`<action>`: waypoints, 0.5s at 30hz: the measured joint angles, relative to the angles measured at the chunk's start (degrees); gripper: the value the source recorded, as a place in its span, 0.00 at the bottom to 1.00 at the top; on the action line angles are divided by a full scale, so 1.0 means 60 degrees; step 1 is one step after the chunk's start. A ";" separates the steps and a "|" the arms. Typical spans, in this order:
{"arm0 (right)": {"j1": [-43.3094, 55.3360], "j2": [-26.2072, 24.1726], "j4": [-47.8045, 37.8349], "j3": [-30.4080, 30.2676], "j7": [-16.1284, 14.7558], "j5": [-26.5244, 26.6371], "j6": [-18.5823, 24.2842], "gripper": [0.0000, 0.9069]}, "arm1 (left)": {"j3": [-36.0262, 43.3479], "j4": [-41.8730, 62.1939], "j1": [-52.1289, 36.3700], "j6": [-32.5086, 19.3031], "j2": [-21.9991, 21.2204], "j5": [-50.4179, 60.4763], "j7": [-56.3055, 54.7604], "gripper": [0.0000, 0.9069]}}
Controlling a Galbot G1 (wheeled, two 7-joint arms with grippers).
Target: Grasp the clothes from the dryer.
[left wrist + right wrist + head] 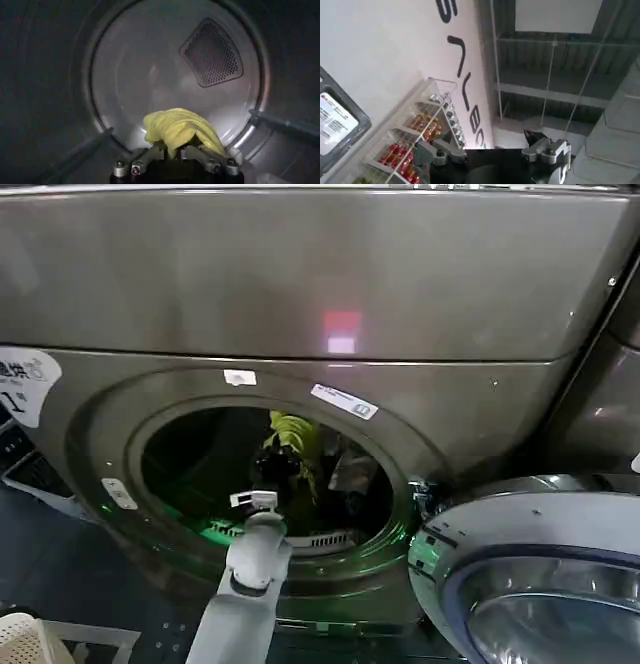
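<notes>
Reaching in through the dryer (420, 314) porthole, the left tool (172, 150) is pinching the yellow-green garment (177, 127), which bunches just ahead of its tips toward the drum's back wall. Withdrawal runs straight back along the arm. The right tool (492, 150) stands spread, pointing away at a ceiling.

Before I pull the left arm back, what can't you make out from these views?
- Drum floor under the left gripper: hidden in left wrist view by the yellow-green garment it grips.
- Other clothes in the dryer: head view's drum interior is too dark.
- Door: cut off by head view's edge.
</notes>
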 measured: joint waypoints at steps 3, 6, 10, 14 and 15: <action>-0.0001 0.0000 -0.0001 0.0000 0.0048 0.0019 0.0001 1.00 | -0.0016 -0.0005 0.0016 -0.0007 -0.0001 -0.0031 -0.0001 0.00; 0.0000 0.0000 0.0009 -0.0002 0.0067 0.0031 -0.0013 1.00 | -0.0025 -0.0005 0.0019 -0.0021 -0.0003 -0.0054 -0.0003 0.00; -0.0004 -0.0005 0.0027 -0.0001 0.0082 0.0055 -0.0011 1.00 | -0.0035 0.0060 0.0001 -0.0059 -0.0005 -0.0058 -0.0003 0.00; -0.0009 -0.0014 0.0043 0.0002 0.0076 0.0062 -0.0038 1.00 | -0.0044 0.0114 -0.0027 -0.0101 -0.0006 -0.0032 -0.0004 0.00; -0.0010 -0.0014 0.0042 0.0012 0.0059 0.0062 -0.0043 1.00 | -0.0046 0.0118 -0.0029 -0.0102 -0.0006 -0.0026 -0.0004 0.00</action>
